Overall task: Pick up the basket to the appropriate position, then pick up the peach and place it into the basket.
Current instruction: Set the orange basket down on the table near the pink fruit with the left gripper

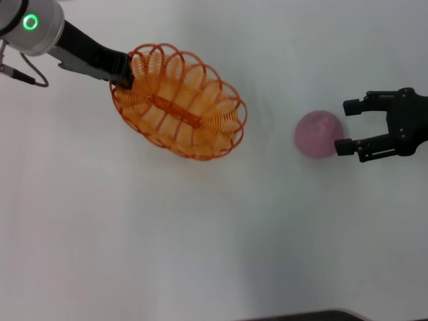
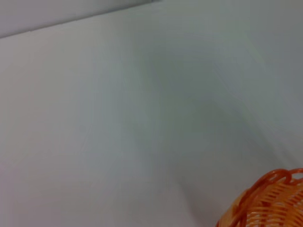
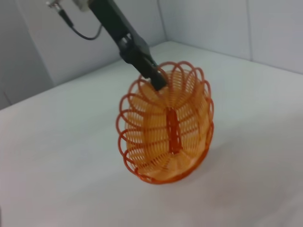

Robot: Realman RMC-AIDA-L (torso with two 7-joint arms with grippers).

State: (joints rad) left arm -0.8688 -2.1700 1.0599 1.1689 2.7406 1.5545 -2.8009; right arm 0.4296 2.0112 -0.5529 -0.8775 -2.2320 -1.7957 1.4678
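Left gripper (image 1: 124, 79) grips basket (image 1: 179, 101); right gripper (image 1: 346, 126) open beside peach (image 1: 319, 134)

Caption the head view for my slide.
Left gripper holds the basket by its rim; open right gripper beside the peach.

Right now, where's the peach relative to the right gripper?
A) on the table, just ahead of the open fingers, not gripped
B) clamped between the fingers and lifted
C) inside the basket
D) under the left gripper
A. In the head view the peach sits on the table just in front of the right gripper, whose fingers are spread and not closed on it; the basket, held at its rim by the left gripper, has no fruit inside.
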